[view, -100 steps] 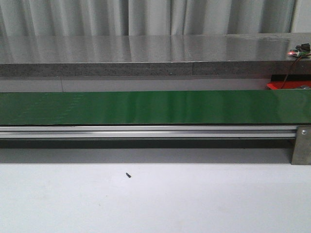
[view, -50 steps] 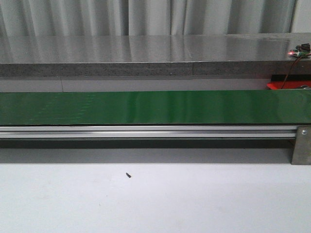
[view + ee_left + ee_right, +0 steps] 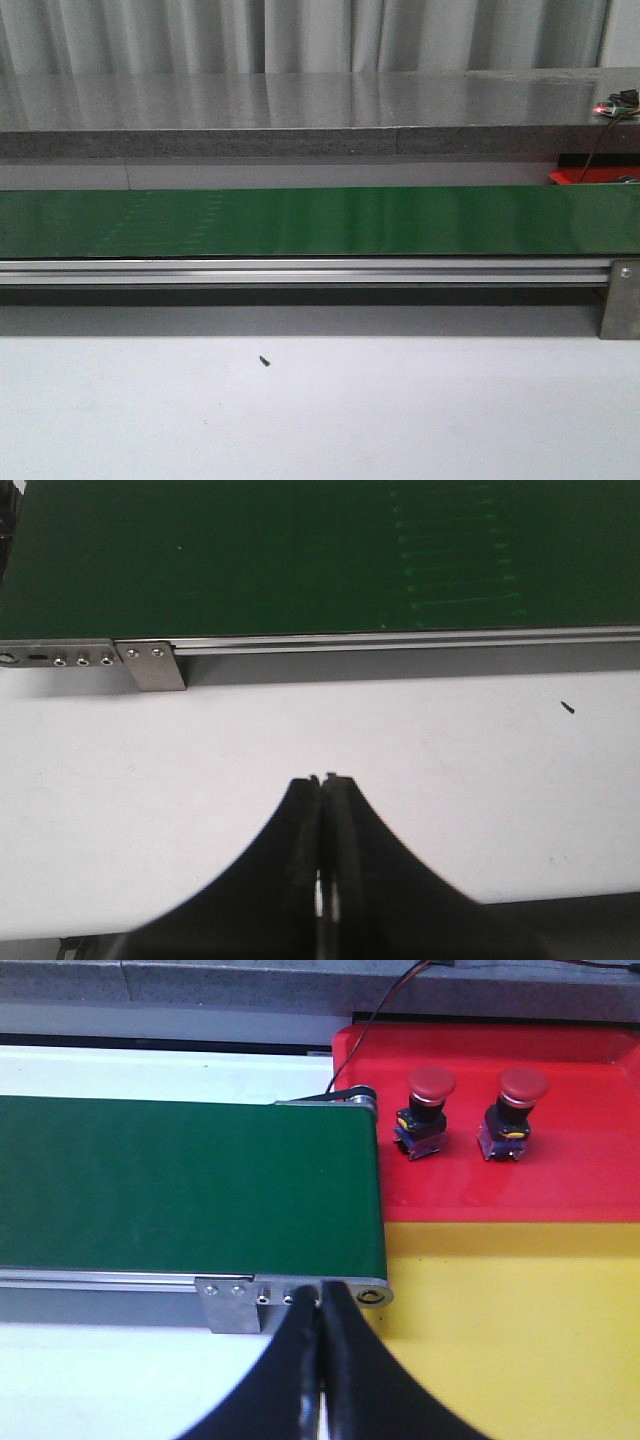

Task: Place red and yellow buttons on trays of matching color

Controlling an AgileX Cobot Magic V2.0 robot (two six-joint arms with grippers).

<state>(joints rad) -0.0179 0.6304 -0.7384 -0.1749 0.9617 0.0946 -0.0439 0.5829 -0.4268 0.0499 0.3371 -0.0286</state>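
Two red buttons (image 3: 423, 1110) (image 3: 513, 1112) stand upright on the red tray (image 3: 560, 1170) in the right wrist view. The yellow tray (image 3: 520, 1310) lies beside it with nothing on it. No yellow button shows in any view. My right gripper (image 3: 321, 1290) is shut and holds nothing, poised over the conveyor's end bracket next to the yellow tray. My left gripper (image 3: 323, 780) is shut and holds nothing, above the white table short of the green belt (image 3: 300, 560). In the front view only a corner of the red tray (image 3: 590, 175) shows, and neither gripper appears.
The green conveyor belt (image 3: 320, 222) runs across the table on an aluminium rail (image 3: 300, 270). A grey ledge (image 3: 300, 115) stands behind it. A small dark speck (image 3: 264, 361) lies on the white table. A cable (image 3: 370, 1015) runs past the red tray.
Faint pale marks on the belt have drifted to the right. Nothing else has moved.
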